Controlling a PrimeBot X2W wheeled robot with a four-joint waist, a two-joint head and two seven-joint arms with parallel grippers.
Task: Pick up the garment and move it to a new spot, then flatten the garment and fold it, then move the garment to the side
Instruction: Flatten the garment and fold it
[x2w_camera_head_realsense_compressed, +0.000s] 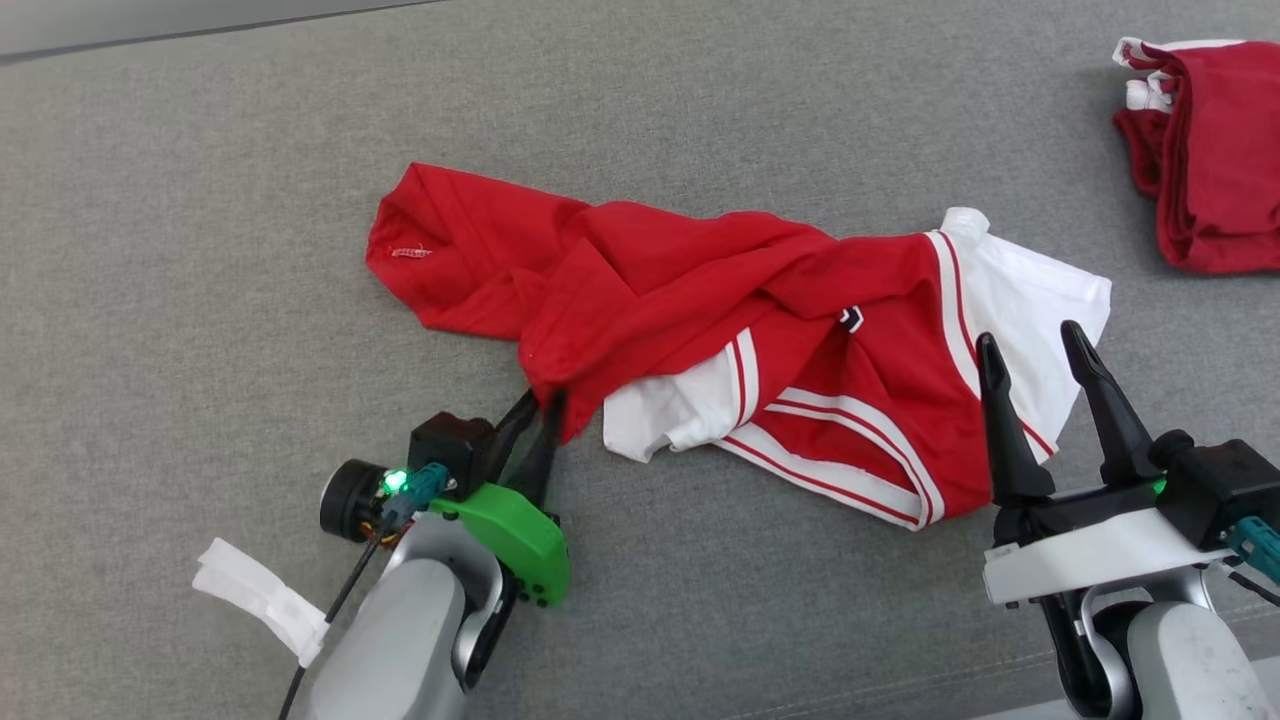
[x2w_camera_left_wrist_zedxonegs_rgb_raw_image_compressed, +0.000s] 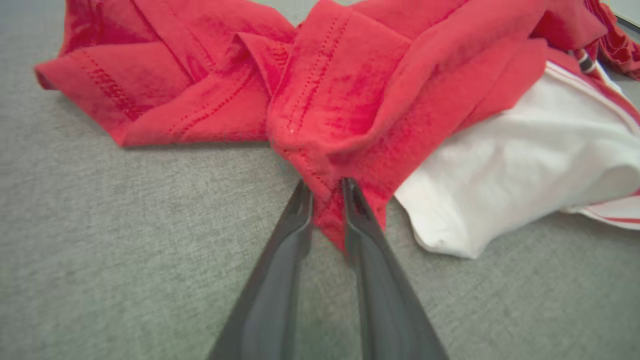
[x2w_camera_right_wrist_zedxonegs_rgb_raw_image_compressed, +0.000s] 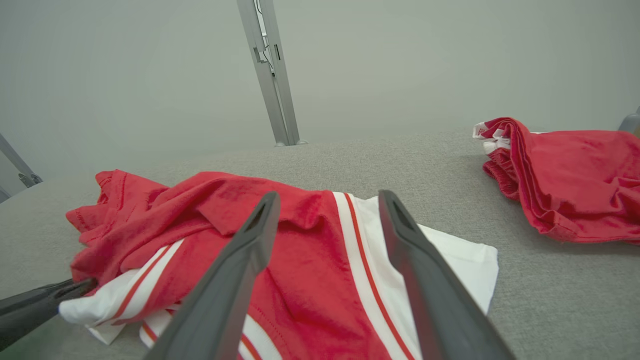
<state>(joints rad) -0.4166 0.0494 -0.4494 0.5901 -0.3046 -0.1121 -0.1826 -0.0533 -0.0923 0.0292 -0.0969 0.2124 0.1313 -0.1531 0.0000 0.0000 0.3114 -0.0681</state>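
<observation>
The garment (x2w_camera_head_realsense_compressed: 700, 330) (red, with white parts and stripes) lies crumpled in the middle of the grey surface (x2w_camera_head_realsense_compressed: 200, 220). The left gripper (x2w_camera_head_realsense_compressed: 540, 408) pinches a red hem corner at its near edge. The right gripper (x2w_camera_head_realsense_compressed: 1035, 345), fingers spread and empty, is over the white end. A folded red cloth (x2w_camera_head_realsense_compressed: 1215, 150) lies well apart.

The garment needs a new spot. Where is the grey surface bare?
Bare: the grey surface left of and beyond the red garment, and the strip between left gripper and right gripper. Crowded: far right, where a folded red pile lies.
</observation>
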